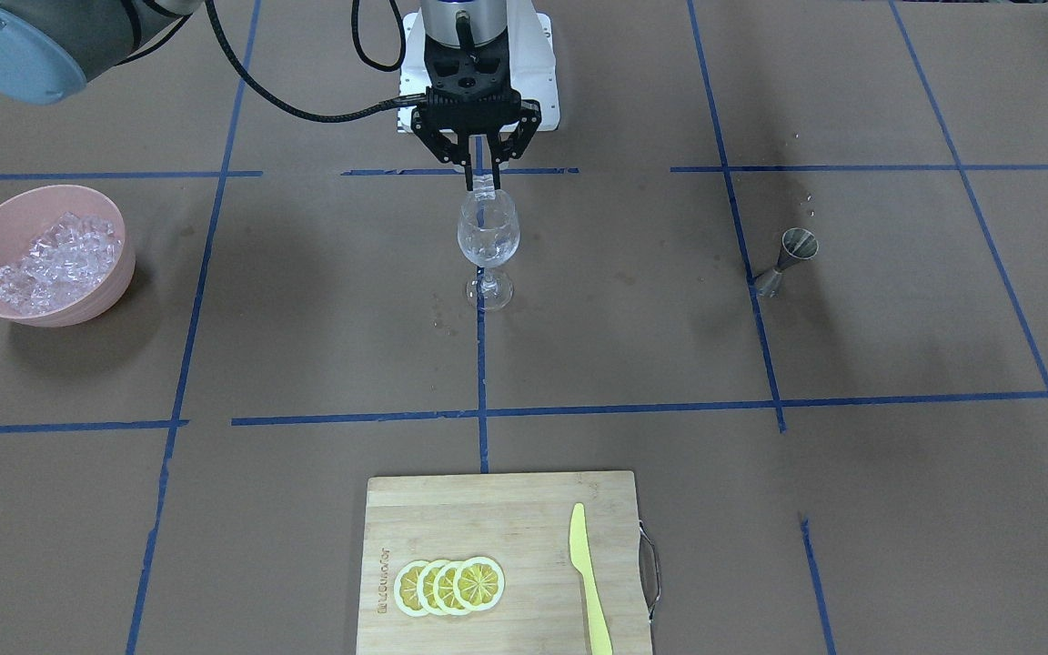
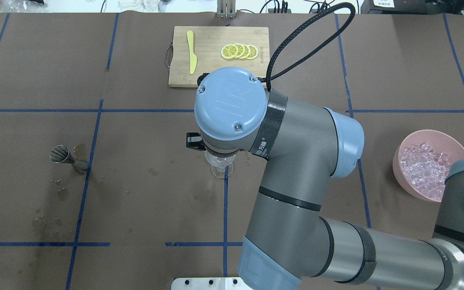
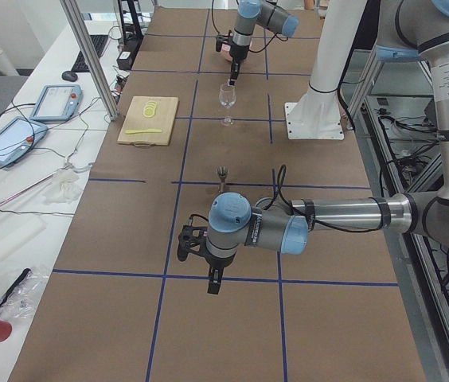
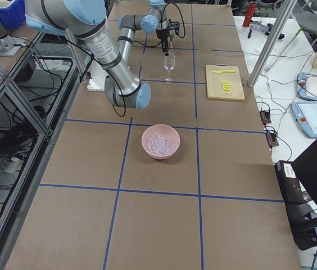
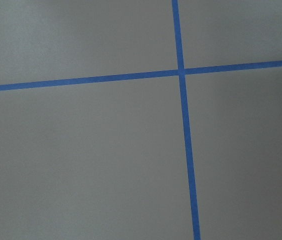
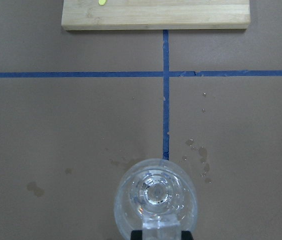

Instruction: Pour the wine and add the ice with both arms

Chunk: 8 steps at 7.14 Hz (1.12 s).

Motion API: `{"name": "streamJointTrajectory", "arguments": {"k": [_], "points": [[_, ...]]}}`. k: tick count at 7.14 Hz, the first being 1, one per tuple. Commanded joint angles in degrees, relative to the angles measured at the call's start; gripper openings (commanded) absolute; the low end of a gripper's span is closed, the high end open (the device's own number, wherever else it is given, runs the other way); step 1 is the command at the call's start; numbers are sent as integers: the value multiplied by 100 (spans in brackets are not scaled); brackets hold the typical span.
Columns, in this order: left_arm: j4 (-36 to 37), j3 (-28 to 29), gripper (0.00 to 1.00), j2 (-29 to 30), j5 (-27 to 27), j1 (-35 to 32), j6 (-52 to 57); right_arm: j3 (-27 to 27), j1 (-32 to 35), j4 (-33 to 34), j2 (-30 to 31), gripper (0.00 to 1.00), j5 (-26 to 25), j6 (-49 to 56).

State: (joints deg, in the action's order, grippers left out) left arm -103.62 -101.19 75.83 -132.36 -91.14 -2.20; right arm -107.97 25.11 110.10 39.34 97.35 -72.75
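Note:
A clear stemmed wine glass (image 1: 488, 238) stands upright at the table's middle. My right gripper (image 1: 485, 175) hangs just above its rim, opening to release one chunk of ice (image 1: 485, 189). The right wrist view looks straight down into the glass (image 6: 156, 195), with the chunk (image 6: 160, 226) at the bottom edge. More ice (image 1: 55, 259) fills a pink bowl (image 1: 78, 314) on the robot's right side. My left gripper (image 3: 215, 282) points down over bare table, far from the glass; I cannot tell if it is open or shut. No wine shows.
A metal jigger (image 1: 792, 259) stands upright on the robot's left side, with wet spots around it. A bamboo cutting board (image 1: 488, 509) on the far side carries lemon slices (image 1: 449, 585) and a yellow knife (image 1: 588, 578). Blue tape lines cross the brown table.

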Motion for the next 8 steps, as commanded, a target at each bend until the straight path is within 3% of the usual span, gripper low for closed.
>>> {"name": "streamJointTrajectory", "arguments": {"k": [1,3,5,8], "points": [[0,-6,100,-7,0,0,0,5,-6,2,-6,100,38,6],[0,-6,100,-16,0,0,-9,-22,-6,11,12,100,38,50],[0,12,100,1,0,0,0,-57,413,64,108,100,299,338],[0,21,100,-25,-44,0,-9,-802,1869,47,1448,100,1607,2397]]}}
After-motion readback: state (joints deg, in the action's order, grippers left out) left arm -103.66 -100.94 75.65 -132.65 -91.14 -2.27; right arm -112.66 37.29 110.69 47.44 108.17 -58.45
